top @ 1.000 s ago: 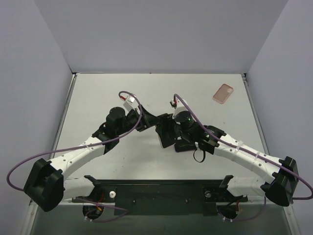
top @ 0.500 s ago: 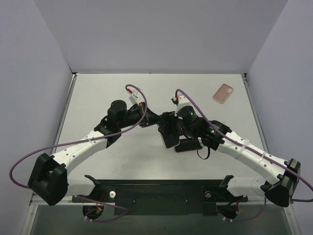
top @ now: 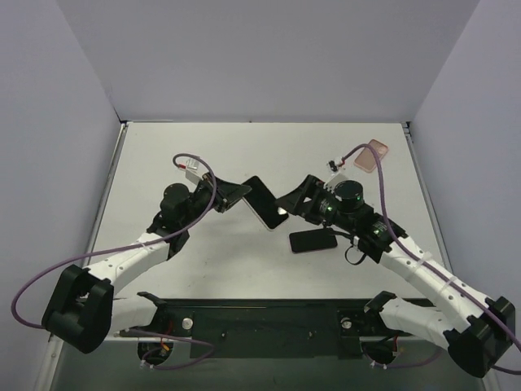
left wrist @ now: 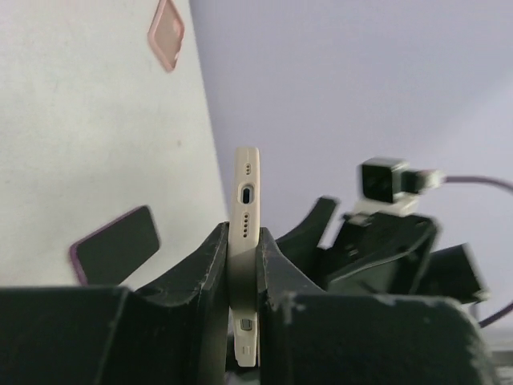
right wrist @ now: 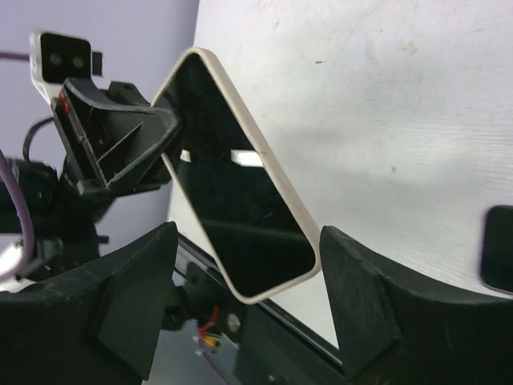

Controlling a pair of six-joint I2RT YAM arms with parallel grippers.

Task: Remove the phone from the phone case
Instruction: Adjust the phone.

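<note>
Two claws | left claw (top: 234, 193) clamped on white phone (top: 264, 204), held up above the desk (top: 179, 147) | right claw (top: 295, 198) spread wide, holding nothing | dark phone (top: 313, 240) flat on desk, apart from white phone

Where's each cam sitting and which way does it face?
Top external: above and behind the bases, looking down at the table; both arms show.
Left wrist: looks past its own fingers, clamped on the phone, toward the right arm.
Right wrist: faces the phone's screen and left gripper between its open fingers.
Both wrists share the phone.
</note>
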